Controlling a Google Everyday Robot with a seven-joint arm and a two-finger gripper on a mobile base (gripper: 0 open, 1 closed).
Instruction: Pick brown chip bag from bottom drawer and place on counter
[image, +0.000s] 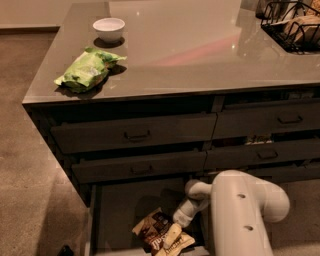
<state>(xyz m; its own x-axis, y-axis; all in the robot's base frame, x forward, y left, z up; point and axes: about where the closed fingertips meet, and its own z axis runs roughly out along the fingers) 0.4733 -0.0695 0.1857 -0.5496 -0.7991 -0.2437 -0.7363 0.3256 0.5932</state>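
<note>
The brown chip bag (154, 231) lies on the floor of the open bottom drawer (120, 210), near its front edge, with its tan lower part towards me. My gripper (172, 239) reaches down into the drawer and sits right on the bag's right side. Its white wrist (186, 212) slants down from my arm (240, 215), which hides the drawer's right part. The glossy grey-brown counter (190, 45) spans the top of the view above the drawers.
A light-green bag (86, 70) lies on the counter's left front corner and a white bowl (109, 29) stands behind it. A black wire basket (292, 25) stands at the back right. Shut drawers with bar handles (137, 135) sit above the open drawer. Bare floor lies to the left.
</note>
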